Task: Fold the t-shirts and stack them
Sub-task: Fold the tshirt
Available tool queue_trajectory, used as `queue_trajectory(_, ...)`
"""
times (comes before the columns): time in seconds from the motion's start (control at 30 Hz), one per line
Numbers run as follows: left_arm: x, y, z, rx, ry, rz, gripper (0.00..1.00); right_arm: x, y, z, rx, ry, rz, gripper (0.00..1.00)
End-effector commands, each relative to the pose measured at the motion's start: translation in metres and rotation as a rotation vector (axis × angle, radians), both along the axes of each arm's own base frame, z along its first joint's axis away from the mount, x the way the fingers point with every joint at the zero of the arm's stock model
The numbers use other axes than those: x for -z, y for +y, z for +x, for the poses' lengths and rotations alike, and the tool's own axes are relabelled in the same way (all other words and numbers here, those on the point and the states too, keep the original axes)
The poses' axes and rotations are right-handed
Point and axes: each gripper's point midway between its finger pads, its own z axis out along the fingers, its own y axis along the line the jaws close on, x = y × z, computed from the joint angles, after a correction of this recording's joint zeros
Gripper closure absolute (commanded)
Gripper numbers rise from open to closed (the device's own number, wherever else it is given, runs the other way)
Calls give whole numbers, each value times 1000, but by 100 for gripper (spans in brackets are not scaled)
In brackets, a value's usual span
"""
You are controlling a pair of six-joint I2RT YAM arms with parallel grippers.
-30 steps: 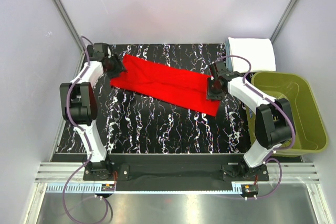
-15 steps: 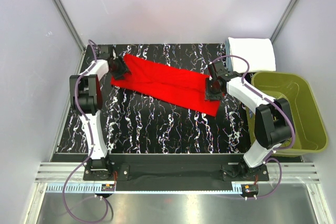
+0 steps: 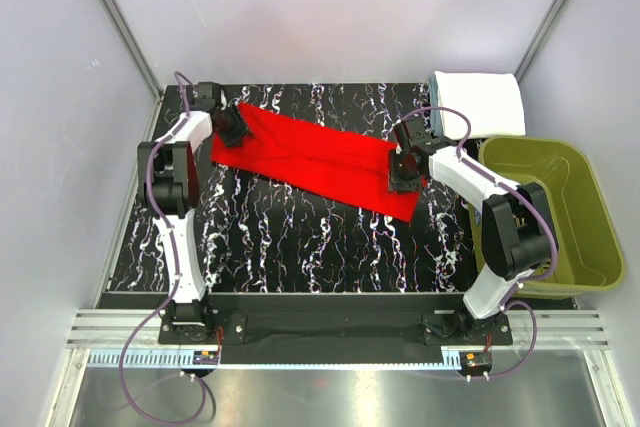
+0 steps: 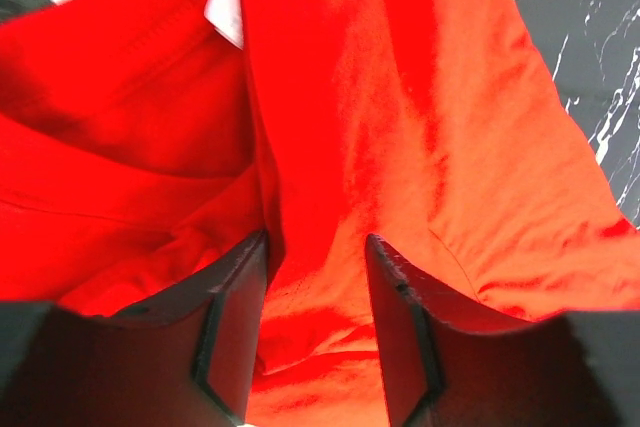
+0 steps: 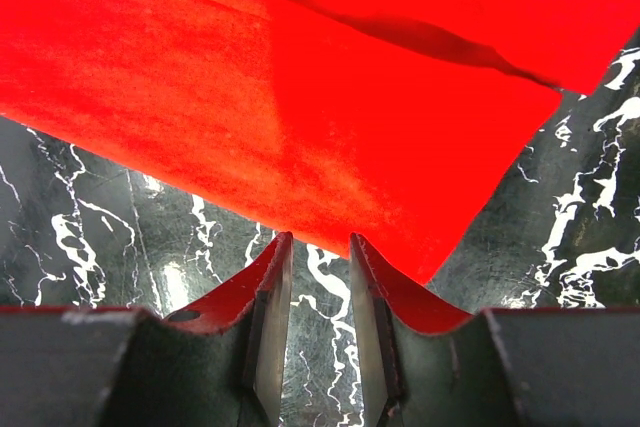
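**A:** Why's the red t-shirt (image 3: 315, 157) stretched across the table (image 3: 260, 247)?

**B:** Guessing an end-to-end fold: left gripper (image 4: 317, 239) half-open astride the collar cloth, grip unclear; right gripper (image 5: 320, 237) narrow, empty, at the hem.

I've got the flat shirt (image 3: 315, 159) lying diagonal across the table (image 3: 280, 247), far-left corner down to mid-right. L gripper (image 3: 238, 127) sits over its far-left end, R gripper (image 3: 403, 175) over its right end, near the front edge of the cloth. Folded shirt (image 3: 480, 102) is at the far-right corner, behind the R gripper. Basket (image 3: 560, 217) stands off the table's right side, just in front of the folded shirt.
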Motion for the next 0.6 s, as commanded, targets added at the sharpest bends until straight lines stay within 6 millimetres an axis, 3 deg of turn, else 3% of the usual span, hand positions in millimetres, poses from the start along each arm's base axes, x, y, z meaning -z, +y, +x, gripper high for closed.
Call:
queue_trajectory(0.0,-18,-6,12,4,-51,-14,55,-11,9,9,-29,-48,23,63)
queue_trajectory(0.1,-22,-6,13,0,-59,-17,64,-10,8,8,-30,-48,21,64)
queue_trajectory(0.27,-35,-10,21,-15,-87,-48,99,-8,10,9,-29,-49,31,63)
queue_trajectory(0.33,-43,-30,24,20,-120,-86,100,-9,13,11,-28,-50,40,63)
queue_trajectory(0.57,-80,-69,44,68,-249,-276,100,-15,16,18,-32,-72,48,63)
